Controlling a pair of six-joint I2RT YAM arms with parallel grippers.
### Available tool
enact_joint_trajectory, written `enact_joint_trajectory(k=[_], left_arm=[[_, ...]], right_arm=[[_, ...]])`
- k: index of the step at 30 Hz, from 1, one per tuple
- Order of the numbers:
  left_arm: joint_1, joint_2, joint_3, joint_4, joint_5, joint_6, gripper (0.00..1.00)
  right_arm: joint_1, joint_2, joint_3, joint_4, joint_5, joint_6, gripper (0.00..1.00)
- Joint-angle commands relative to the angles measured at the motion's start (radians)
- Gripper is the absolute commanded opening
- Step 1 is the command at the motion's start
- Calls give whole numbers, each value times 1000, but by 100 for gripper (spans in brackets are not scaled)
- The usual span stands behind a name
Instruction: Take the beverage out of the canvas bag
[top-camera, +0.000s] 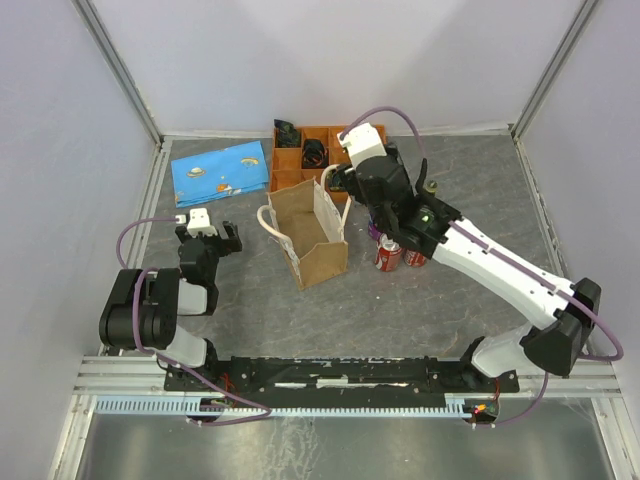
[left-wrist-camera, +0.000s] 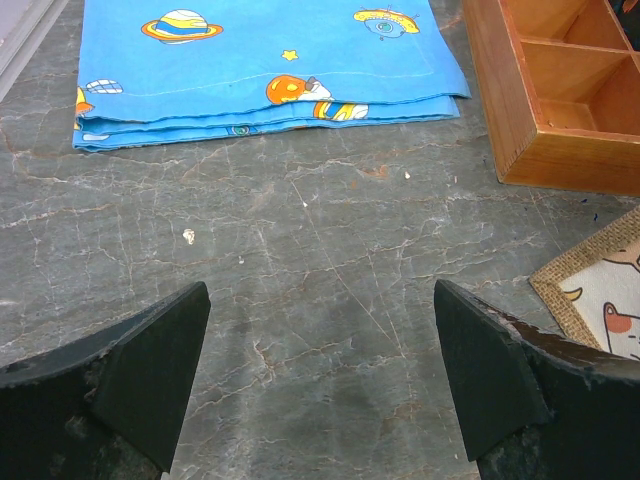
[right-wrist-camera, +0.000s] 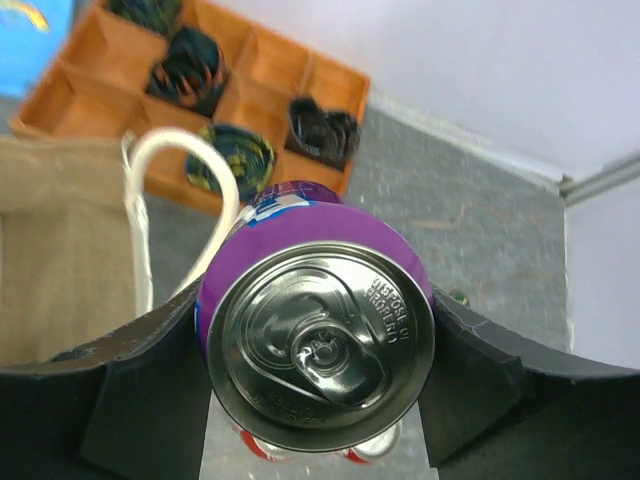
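light: bright, even | shadows: soft | glare: purple can (right-wrist-camera: 322, 345) lid | blur: right-wrist background slightly soft

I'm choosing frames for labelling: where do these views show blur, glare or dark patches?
Top view: even light, soft shadows. Left wrist view: table and blue cloth crisp; the open left gripper is dark, close to the lens. Right wrist view: the purple can held by the right gripper is in the middle of the frame, shiny with reflections on top; the orange tray behind looks slightly soft.
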Motion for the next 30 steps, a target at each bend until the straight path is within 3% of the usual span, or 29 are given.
enact_joint_trajectory(k=[1, 9, 20, 30], left_arm=[[-3, 6, 22, 33, 13, 48, 99], [-4, 5, 22, 33, 14, 48, 99], [-2, 5, 22, 32, 14, 48, 99], [-3, 5, 22, 33, 14, 48, 99]], right_arm=[[-9, -20, -31, 13, 83, 54, 0], [-26, 10, -58, -77, -15, 138, 0], [-21, 140, -52, -178, -263, 250, 0], [-3, 175, -45, -173, -464, 265, 0]])
